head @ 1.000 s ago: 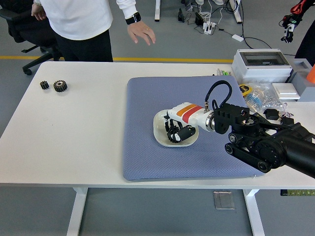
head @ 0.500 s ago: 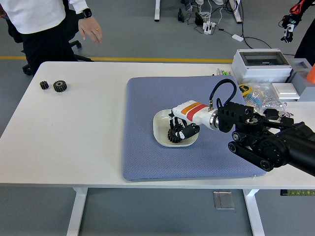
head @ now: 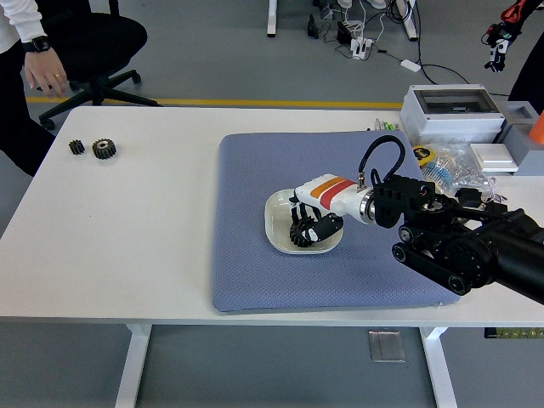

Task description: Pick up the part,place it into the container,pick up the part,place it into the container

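My right hand (head: 308,228) is reaching in from the right and hanging over the white container (head: 279,223), its fingers (head: 299,229) curling down inside the rim. They are closing around a dark gear part (head: 299,239) that is sitting low in the container, though I cannot tell whether the part is resting on the bottom or lifted just clear of it. The container is lying on the blue mat (head: 255,272) right beneath my palm. Far off to my left, near the table's (head: 127,246) far corner, a small gear (head: 76,147) and a larger gear (head: 104,149) are sitting just beside each other. Beyond that corner a person's hand (head: 42,75) is hanging above the floor, away from the table.
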